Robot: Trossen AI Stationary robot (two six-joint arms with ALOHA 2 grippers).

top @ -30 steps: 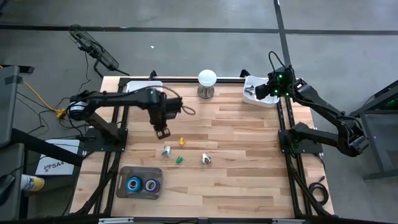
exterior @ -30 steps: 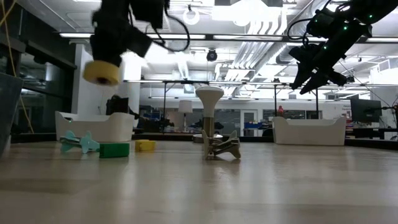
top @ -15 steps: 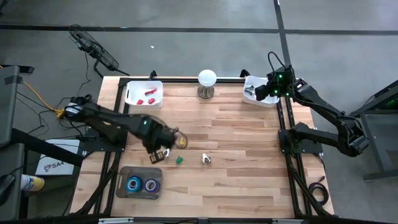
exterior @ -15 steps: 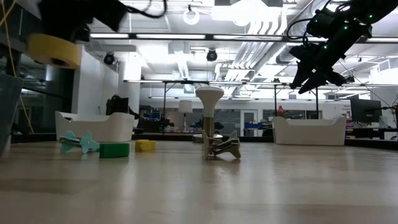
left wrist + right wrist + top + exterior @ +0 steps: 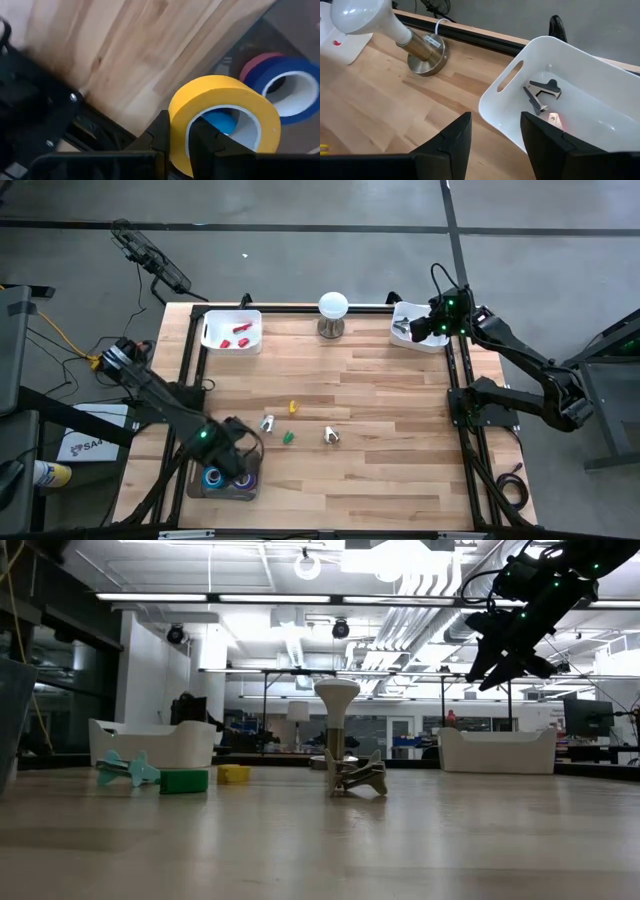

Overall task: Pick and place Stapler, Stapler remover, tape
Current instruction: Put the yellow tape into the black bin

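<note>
My left gripper (image 5: 181, 136) is shut on a yellow tape roll (image 5: 225, 107) and hovers over the dark tray (image 5: 200, 485) near the table's near-left corner. In the high view the arm hides the roll. A blue roll (image 5: 213, 477) and a purple roll (image 5: 243, 477) lie flat in that tray. My right gripper (image 5: 495, 135) is open and hovers beside the white bin (image 5: 580, 65) at the far right edge. A dark staple remover (image 5: 542, 92) lies in that bin. My left gripper pinches the yellow roll's wall (image 5: 179, 120), one finger inside the open centre and one outside. The roll is lifted clear above the tray, its opening turned toward the camera.
Small pieces lie mid-table: a yellow one (image 5: 293, 407), a green one (image 5: 288, 437), two silvery ones (image 5: 267, 422) (image 5: 332, 435). A white-headed stand (image 5: 332, 313) stands at the far edge. A white tray (image 5: 232, 330) with red items sits far left.
My left gripper has carried the yellow roll from above the table's middle toward the near-left corner, out of the low view, and now hangs over the dark tray. It stays shut on the roll.
</note>
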